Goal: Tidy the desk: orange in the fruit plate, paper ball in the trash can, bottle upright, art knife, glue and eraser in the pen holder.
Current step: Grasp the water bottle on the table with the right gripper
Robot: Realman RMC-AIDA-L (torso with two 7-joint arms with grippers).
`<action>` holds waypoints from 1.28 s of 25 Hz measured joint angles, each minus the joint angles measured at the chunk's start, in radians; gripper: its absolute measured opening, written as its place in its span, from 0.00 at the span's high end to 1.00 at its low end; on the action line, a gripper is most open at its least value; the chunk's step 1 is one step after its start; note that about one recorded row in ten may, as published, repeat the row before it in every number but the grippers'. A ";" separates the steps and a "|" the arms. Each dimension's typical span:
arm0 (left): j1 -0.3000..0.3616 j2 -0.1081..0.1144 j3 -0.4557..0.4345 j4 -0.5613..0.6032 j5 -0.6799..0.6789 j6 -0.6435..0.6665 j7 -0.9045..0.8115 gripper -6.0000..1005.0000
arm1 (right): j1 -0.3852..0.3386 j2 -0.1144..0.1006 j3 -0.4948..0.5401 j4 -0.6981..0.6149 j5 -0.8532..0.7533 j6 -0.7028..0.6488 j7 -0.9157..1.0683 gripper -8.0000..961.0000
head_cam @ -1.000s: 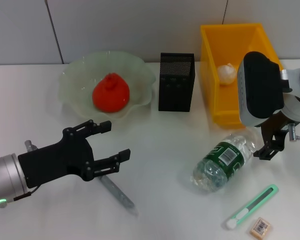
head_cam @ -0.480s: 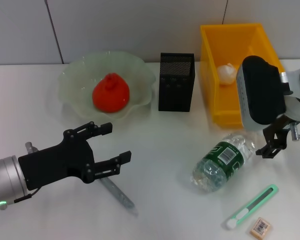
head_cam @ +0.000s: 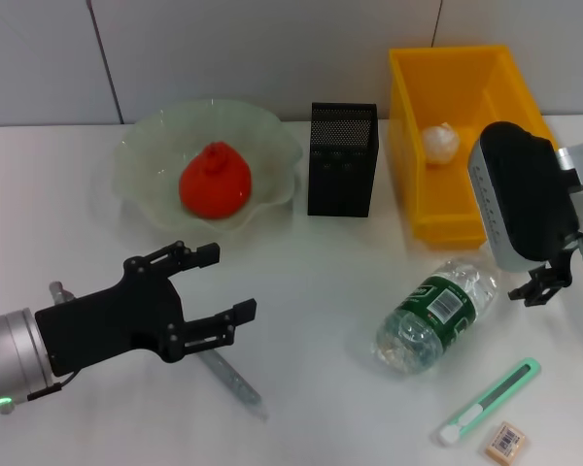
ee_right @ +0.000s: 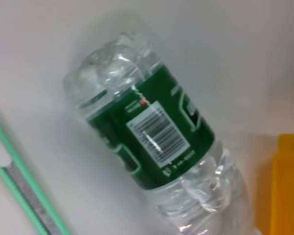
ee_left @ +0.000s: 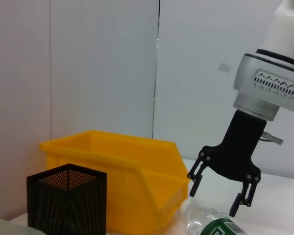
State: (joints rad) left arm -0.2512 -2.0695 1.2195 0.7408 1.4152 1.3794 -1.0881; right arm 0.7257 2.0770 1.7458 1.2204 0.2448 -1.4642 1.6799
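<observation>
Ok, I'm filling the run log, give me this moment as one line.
orange: in plate | paper ball: in bin | bottle: lying | right gripper: open, above bottle | left gripper: open, idle

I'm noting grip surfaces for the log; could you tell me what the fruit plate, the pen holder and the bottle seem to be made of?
The fruit plate looks like frosted pale-green glass, perhaps plastic: translucent, with a wavy rim. The pen holder seems to be black metal mesh, its fine perforations visible. The bottle is clear, thin, ribbed plastic with a glossy dark green label.
</observation>
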 joint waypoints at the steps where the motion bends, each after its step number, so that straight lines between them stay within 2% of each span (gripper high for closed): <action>1: 0.000 0.000 0.000 0.000 0.000 0.000 0.000 0.18 | 0.000 0.000 0.000 0.000 0.000 0.000 0.000 0.19; 10: 0.017 0.000 0.002 -0.014 -0.034 0.024 0.008 0.18 | -0.021 -0.001 0.008 0.027 0.004 -0.003 -0.114 0.19; 32: 0.012 -0.001 0.002 -0.026 -0.041 0.027 0.010 0.18 | -0.022 0.000 0.006 0.063 0.045 -0.004 -0.189 0.19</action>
State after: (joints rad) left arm -0.2387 -2.0709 1.2211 0.7147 1.3745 1.4061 -1.0783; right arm 0.7036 2.0770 1.7514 1.2831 0.2895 -1.4682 1.4912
